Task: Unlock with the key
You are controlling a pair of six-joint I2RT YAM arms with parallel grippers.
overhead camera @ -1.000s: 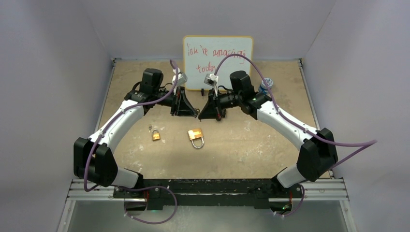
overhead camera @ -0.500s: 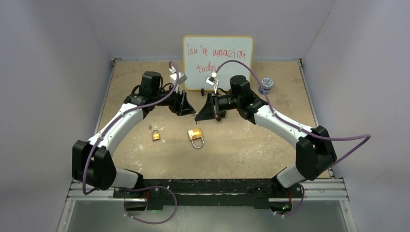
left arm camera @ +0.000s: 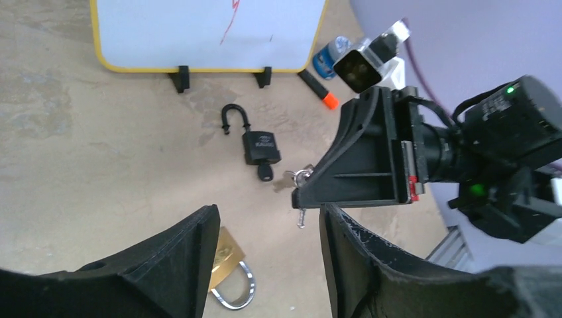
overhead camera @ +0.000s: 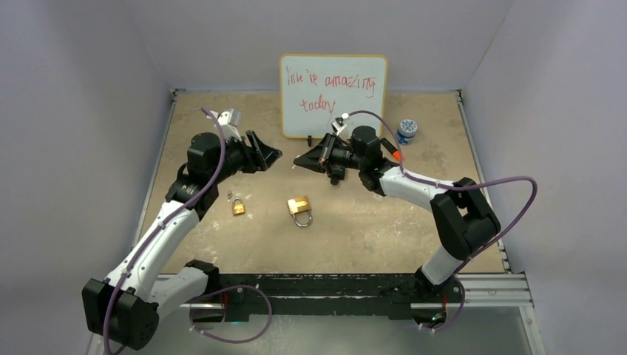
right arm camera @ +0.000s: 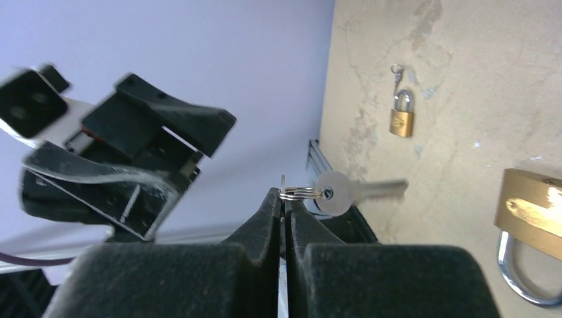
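Key ring (right arm camera: 299, 193) pinched by right end effector (right arm camera: 283, 199), raised, pointing left.

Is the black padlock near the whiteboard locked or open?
Open. The black padlock lies flat, one end of its shackle lifted free of the body, a key in its keyhole.

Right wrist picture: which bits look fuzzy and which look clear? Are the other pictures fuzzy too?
Right wrist view: the left gripper is smeared, while the key and its key ring, pinched in the right gripper, look fairly sharp. Left wrist view: the black padlock is crisp; the near fingers are dark and soft. Top external view: even light, no glare.
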